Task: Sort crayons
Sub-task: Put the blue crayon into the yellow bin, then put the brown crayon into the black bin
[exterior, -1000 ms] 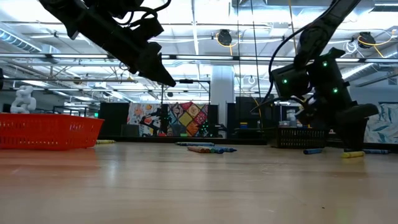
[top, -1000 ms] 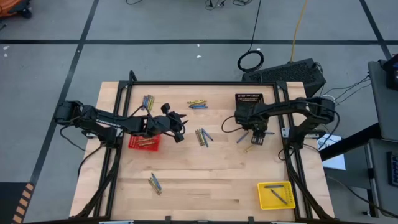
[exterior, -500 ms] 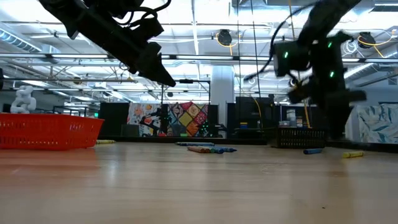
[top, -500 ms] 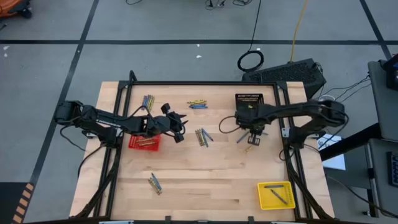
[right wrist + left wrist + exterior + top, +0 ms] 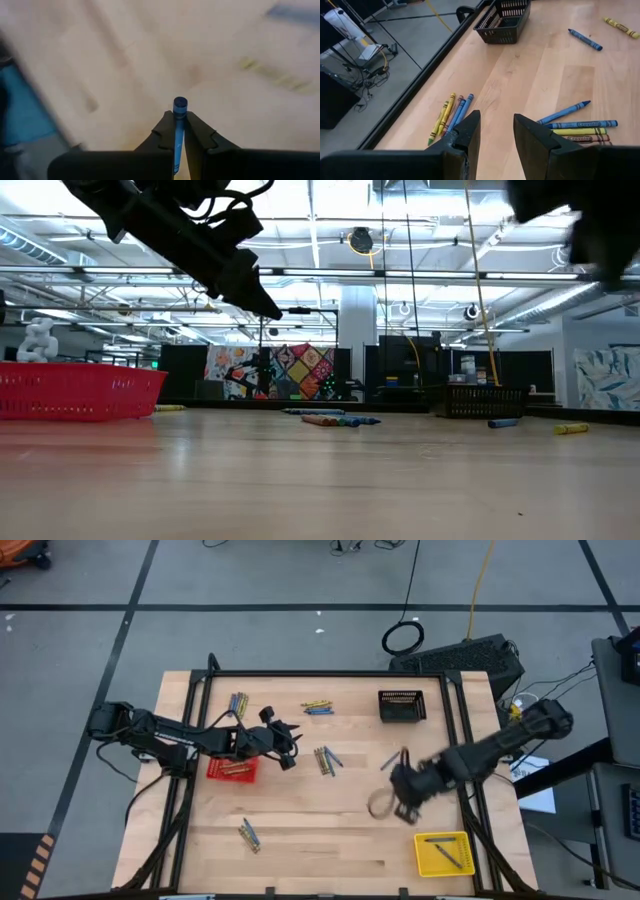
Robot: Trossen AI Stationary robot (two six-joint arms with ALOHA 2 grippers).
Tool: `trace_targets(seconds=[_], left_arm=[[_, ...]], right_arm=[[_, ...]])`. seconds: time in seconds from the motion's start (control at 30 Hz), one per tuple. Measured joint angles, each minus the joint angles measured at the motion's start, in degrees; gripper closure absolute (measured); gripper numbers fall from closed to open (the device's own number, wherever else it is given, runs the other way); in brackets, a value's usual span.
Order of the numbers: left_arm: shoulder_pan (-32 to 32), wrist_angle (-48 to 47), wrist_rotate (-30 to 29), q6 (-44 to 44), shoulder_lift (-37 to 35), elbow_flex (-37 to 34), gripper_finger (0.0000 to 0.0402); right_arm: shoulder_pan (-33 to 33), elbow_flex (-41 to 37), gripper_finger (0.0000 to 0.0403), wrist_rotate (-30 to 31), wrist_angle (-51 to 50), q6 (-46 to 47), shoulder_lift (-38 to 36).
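Note:
Crayons lie in small groups on the wooden table: one (image 5: 238, 703) at the far left, one (image 5: 318, 706) at the far middle, one (image 5: 326, 758) at the centre and one (image 5: 249, 834) near the front. A single blue crayon (image 5: 390, 762) lies apart. My right gripper (image 5: 405, 808) hangs blurred above the table's right half, shut on a blue crayon (image 5: 179, 107). My left gripper (image 5: 496, 132) stands open above the table next to the red basket (image 5: 232, 768), with nothing between its fingers. My right gripper pinches the blue crayon between its two fingers, with the crayon lying along them. The crayon's round end (image 5: 180, 103) sticks out past the fingertips (image 5: 165, 125). The fingers point steeply down, and the crayon is lifted clear of the table.
A black basket (image 5: 401, 705) stands at the far right. A yellow basket (image 5: 443, 852) with a few crayons in it stands at the near right corner. A yellow crayon (image 5: 570, 429) lies on the table at the right. A black frame (image 5: 320, 673) borders the table.
My right gripper has risen from the spot in front of the black basket and swung fast toward the table's near edge and the yellow basket, turning as it went. One blue crayon that lay at the right is gone from the table and is now between its fingers.

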Motion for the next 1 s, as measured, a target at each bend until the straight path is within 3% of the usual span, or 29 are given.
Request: trace_targets(seconds=[0.23,0.43,0.77,1.0], left_arm=[[0.0,0.0,0.0,0.1,0.0,0.0,0.0283],[0.0,0.1,0.0,0.1,0.0,0.0,0.0283],[0.0,0.1,0.0,0.1,0.0,0.0,0.0283],[0.0,0.1,0.0,0.1,0.0,0.0,0.0283]], right_arm=[[17.3,-0.2,0.0402,1.5,0.5,28.2,3.6],[25.6,-0.2,0.0395,1.3,0.5,43.8,8.9],[29.1,-0.2,0.0352,1.1,-5.7,52.7,11.1],[27.4,0.4,0.0297,2.7,-11.8,46.8,3.9]])
